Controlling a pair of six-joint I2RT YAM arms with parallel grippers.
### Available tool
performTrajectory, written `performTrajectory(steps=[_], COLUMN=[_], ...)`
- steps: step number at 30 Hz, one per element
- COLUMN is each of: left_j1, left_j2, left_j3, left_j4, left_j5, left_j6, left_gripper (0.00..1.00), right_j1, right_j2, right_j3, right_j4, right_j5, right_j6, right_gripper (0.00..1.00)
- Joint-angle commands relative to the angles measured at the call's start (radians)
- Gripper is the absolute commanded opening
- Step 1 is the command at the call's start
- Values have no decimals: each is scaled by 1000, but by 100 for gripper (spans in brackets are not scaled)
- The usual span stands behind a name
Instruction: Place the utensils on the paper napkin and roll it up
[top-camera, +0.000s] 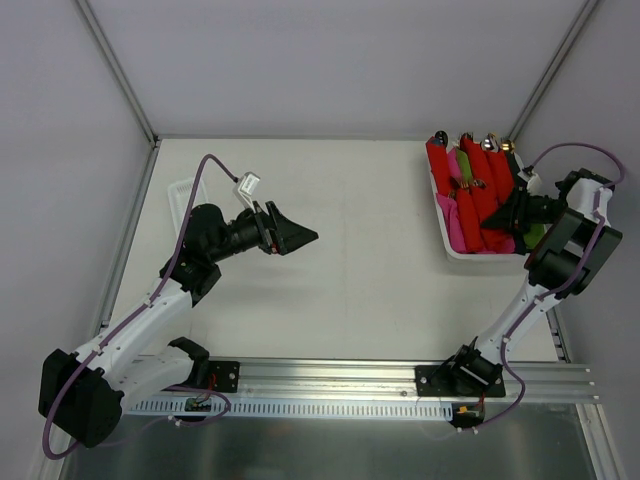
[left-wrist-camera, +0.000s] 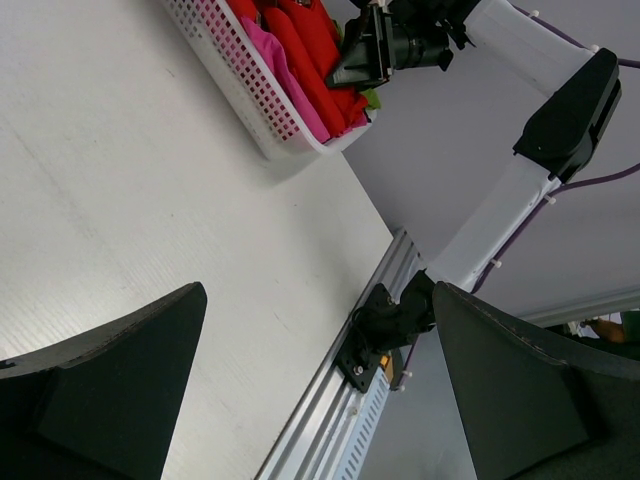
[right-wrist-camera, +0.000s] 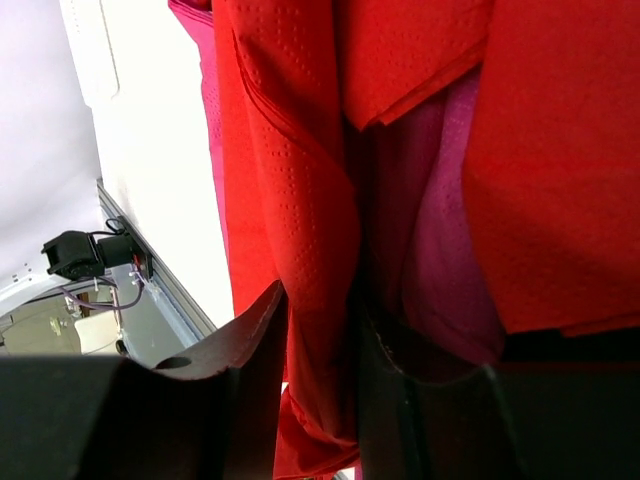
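Note:
No flat red paper napkin and no loose utensils show in any view. My left gripper (top-camera: 300, 238) hangs open and empty over the bare white table; its jaws stand wide apart in the left wrist view (left-wrist-camera: 320, 295). My right gripper (top-camera: 510, 212) is down in the white basket (top-camera: 447, 245) at the back right. In the right wrist view its jaws (right-wrist-camera: 320, 300) are slightly apart and opening, loosely around a red rolled bundle (right-wrist-camera: 300, 180), with a pink bundle (right-wrist-camera: 450, 240) beside it.
The basket holds several red, pink and green rolled bundles (top-camera: 478, 190) with metal tips poking out at its far end (top-camera: 488, 142). A white tray (top-camera: 180, 190) lies at the far left. An aluminium rail (top-camera: 330, 375) runs along the near edge.

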Motion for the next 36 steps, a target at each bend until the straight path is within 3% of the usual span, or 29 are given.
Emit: performTrajectory(steps=[1,5,15,18,19,26,32,36], left_j1=[-9,-7,-7,-6,-6,52,148,161], left_j2=[-24,-25,-27,-22,-19,8,7,-15], left_j3=[-3,-3,6,27,31,69,81,133], left_j4=[43,41,-5,-73,-101,-277,-435,-554], left_j5=[-25,-25,-65,-103,-110,-123,-140,-230], left_j6=[-2,0,18,35,40,69,136,228], left_gripper=[99,99,99,99,99,99,99,99], right_j1=[-21,-26,-39,-52,-55,-59,-44,37], right_j2=[-48,-71,-126,-149,-158,-253,-389,-492], right_j3=[-17,-1,27,47,52,127,171,133], right_j4=[-16,-17,-8,-9,-9,10,52,49], right_j5=[187,217,273,273,271,322,301,254], right_j6=[34,31,31,26,23,48,85,141], right_gripper=[34,36,57,67,76,97,99,99])
